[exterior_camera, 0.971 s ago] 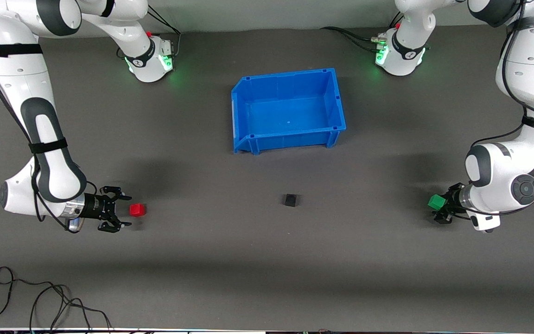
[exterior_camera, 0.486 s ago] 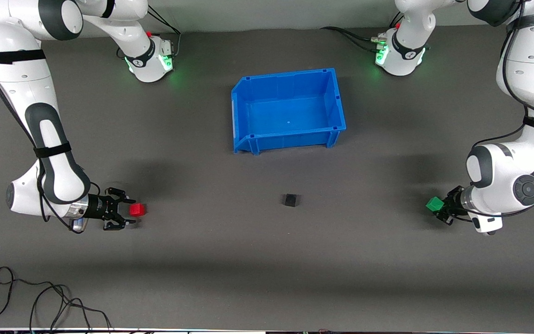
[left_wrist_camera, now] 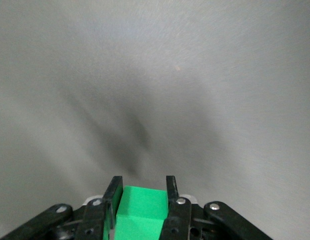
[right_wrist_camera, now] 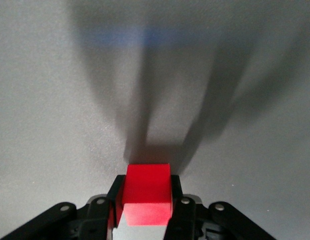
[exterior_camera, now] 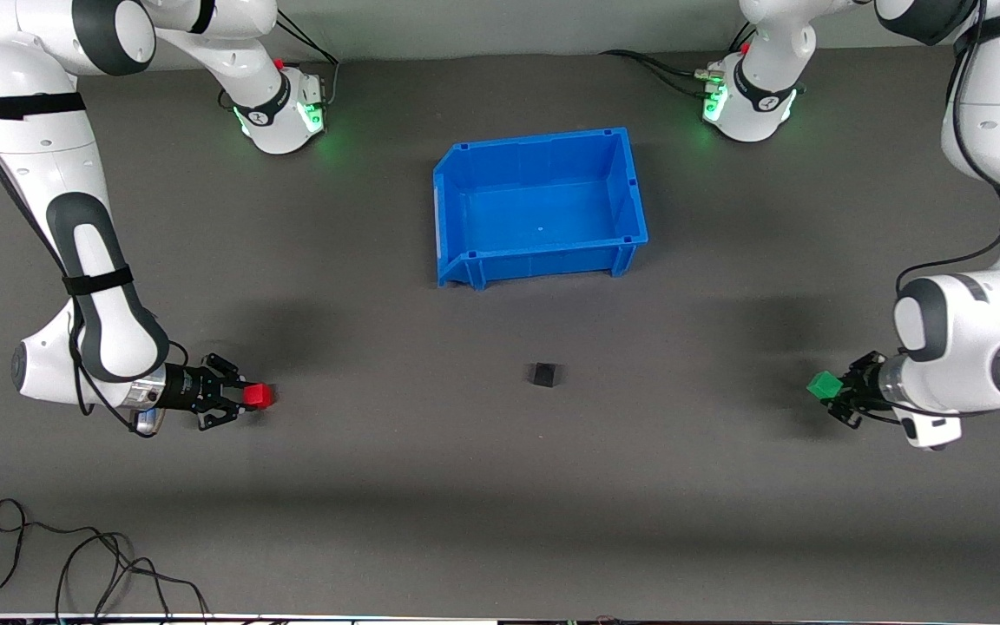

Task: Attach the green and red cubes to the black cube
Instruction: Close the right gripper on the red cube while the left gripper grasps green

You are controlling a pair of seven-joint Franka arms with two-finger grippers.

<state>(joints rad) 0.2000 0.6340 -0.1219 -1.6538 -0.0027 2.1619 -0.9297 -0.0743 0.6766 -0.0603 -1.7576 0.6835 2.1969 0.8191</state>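
A dark grey bench [exterior_camera: 500,486] fills the scene, with the arms' bases along its upper edge.

The right pincer [exterior_camera: 240,398] sits low at the right arm's end of the bench, its fingers [right_wrist_camera: 115,197] clamped on the red cube [exterior_camera: 258,396]; the right wrist view shows that cube [right_wrist_camera: 147,192] squeezed between both pads with its shadow just ahead on the bench. The left pincer [exterior_camera: 843,395] is at the left arm's end, closed on the green cube [exterior_camera: 823,384], which the left wrist view shows seated between the fingers [left_wrist_camera: 114,197] as a green block [left_wrist_camera: 140,212] above bare bench.

The black cube [exterior_camera: 542,374] rests free on the bench between the two pincers, well apart from each and roughly level with them. The blue bin [exterior_camera: 540,207] stands farther from the front camera than the black cube, and it holds nothing. A loose cable [exterior_camera: 75,555] lies nearer the camera than the black cube, toward the right arm's end.

By the look of it, both grasps are made and the carrying step is in hand. Next, each arm needs to bring its cube inward to the black cube, faces squared, and press from either flank together so the black cube does not skid away.
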